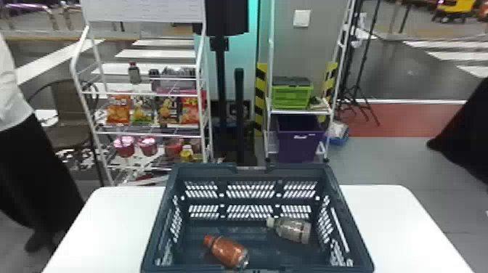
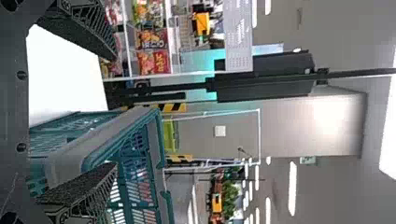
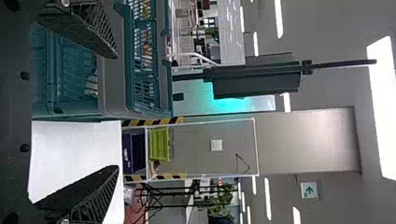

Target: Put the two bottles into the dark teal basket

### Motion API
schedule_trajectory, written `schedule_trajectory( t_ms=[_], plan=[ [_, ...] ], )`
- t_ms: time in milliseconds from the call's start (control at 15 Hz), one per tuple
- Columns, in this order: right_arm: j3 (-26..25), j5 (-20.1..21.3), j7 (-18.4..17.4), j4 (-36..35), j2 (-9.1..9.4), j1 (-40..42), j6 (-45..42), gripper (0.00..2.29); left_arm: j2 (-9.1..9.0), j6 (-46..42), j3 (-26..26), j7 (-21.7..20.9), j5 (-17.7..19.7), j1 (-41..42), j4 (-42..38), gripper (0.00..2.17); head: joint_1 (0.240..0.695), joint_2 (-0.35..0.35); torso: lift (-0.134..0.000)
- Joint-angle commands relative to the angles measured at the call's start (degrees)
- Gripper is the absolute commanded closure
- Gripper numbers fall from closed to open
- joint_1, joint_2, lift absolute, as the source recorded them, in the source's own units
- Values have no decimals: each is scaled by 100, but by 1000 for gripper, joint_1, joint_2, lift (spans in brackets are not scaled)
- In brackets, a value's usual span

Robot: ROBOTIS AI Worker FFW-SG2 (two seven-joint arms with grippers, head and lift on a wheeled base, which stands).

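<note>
Both bottles lie on their sides on the floor of the dark teal basket (image 1: 250,174): an orange-brown bottle (image 1: 226,251) near the front left, and a clear one with a pale cap (image 1: 293,229) toward the right, the two well apart. In the left wrist view my left gripper (image 2: 114,112) is open with nothing between its fingers, beside the basket (image 2: 161,140). My right gripper (image 3: 116,112) is likewise open and holds nothing, with the basket (image 3: 112,84) near it in the right wrist view.
The basket stands on a white table (image 1: 392,214), whose top extends to both sides of it. Behind are a white snack rack (image 1: 145,132), a shelf with a green crate (image 1: 290,96) and purple bin (image 1: 301,141), and a person at the far left.
</note>
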Motion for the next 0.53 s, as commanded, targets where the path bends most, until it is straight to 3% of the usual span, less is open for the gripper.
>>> schedule_trajectory(
  t_ms=[0,267,467],
  plan=[
    [66,25,-3,48,5,-12,121,29,-15,-1090,-395,249,-270,214,671,87,499,0,0],
    [136,51,6,171,5,-38,138,29,-15,-1916,-1045,873,-824,293,1365,87,499,0,0],
    [154,60,6,188,5,-3,138,29,-15,-2145,-1142,1014,-903,355,1462,87,499,0,0]
  ],
)
